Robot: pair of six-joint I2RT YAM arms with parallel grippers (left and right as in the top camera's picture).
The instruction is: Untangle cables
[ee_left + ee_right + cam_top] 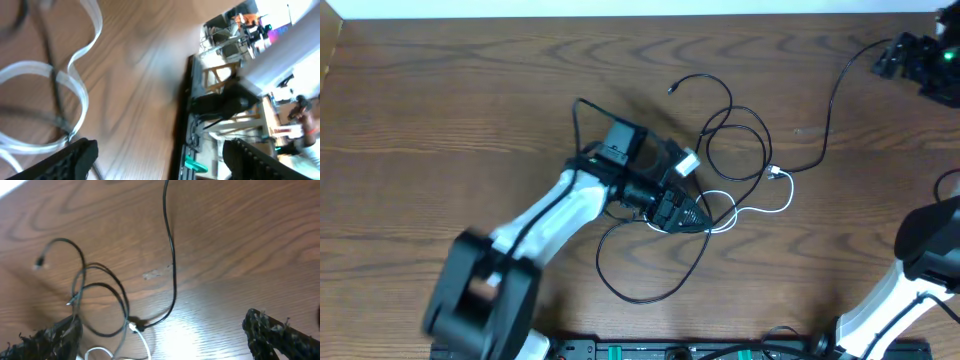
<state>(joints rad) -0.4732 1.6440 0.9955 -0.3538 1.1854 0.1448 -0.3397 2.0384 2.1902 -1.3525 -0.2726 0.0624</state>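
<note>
The cables lie tangled at mid-table: black cable loops, a white cable and a larger black loop nearer the front. One black cable runs off toward the far right corner. My left gripper hovers low over the tangle's left side, open, with nothing between its fingers. In the left wrist view the left gripper has the white cable just beside its left finger. My right gripper is open and high above the far right corner; it shows overhead with its arm.
My right gripper, dark with a green light, is at the far right corner, where the long black cable ends. A black rail runs along the table's front edge. The white piece beside the left wrist is part of the left gripper.
</note>
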